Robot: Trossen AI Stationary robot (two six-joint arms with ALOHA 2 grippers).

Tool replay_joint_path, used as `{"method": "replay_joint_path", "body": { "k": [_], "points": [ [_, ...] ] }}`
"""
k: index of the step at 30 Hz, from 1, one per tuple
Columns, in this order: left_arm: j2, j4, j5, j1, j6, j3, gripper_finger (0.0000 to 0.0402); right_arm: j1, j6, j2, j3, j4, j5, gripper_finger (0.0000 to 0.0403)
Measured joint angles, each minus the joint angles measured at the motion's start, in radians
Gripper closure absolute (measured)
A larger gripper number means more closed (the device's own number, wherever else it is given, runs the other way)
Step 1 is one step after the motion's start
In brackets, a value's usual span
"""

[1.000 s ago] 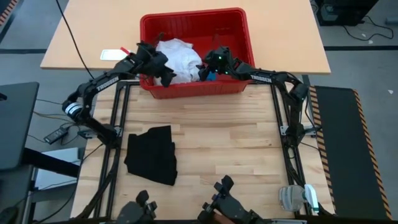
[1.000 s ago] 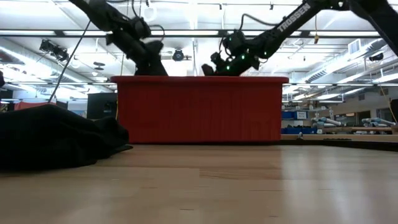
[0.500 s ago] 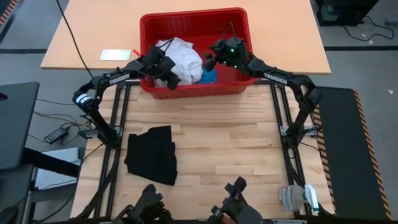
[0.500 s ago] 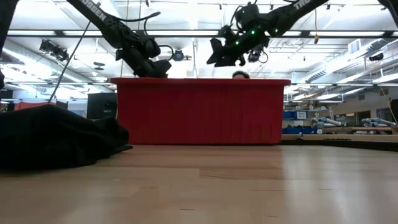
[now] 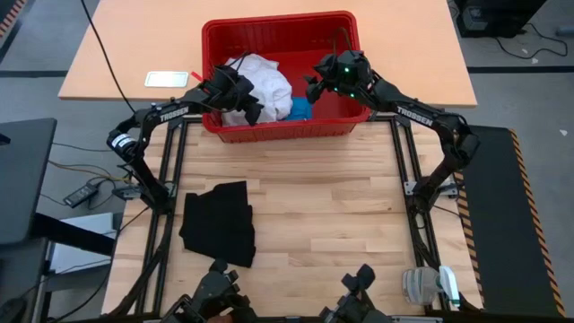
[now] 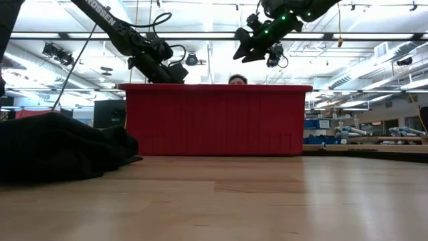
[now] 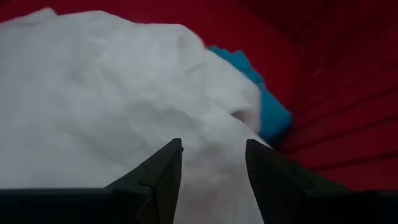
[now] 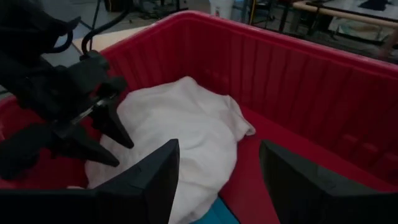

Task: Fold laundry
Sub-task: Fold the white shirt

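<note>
Wooden table (image 5: 323,206): at twelve o'clock, both grippers work the basket (image 5: 341,27). Left gripper (image 7: 211,163), spread and empty, hovers over the T-shirt (image 5: 265,81); next, pinch it. Right gripper (image 8: 214,163) hangs released above.

Behind the wooden table (image 5: 314,193) there was a large room with long ceiling lights (image 6: 200,35), a grey floor (image 5: 511,90) and workbenches (image 6: 364,140) far at the right.
</note>
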Motion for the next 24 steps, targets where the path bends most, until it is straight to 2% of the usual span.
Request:
{"method": "replay_joint_path", "body": {
  "k": [5, 7, 11, 15, 24],
  "points": [
    [0.009, 0.042, -0.126, 0.006, 0.026, -0.007, 0.0221, -0.008, 0.0, -0.001, 0.0, -0.013, 0.0, 0.0176],
    [0.015, 0.075, -0.132, 0.007, -0.013, -0.011, 0.0221, -0.01, 0.0, -0.001, 0.0, -0.012, -0.001, 0.0176],
    [-0.003, 0.143, -0.12, 0.009, -0.1, 0.034, 0.0221, -0.012, -0.001, -0.001, 0.0, -0.012, -0.001, 0.0176],
    [0.011, 0.159, -0.096, 0.005, -0.085, 0.056, 0.0221, -0.027, -0.004, 0.0, 0.0, -0.011, -0.004, 0.0176],
    [0.177, 0.141, -0.013, 0.004, -0.115, 0.057, 0.0225, -0.061, -0.006, 0.0, 0.0, -0.011, -0.004, 0.0176]
  ]
}}
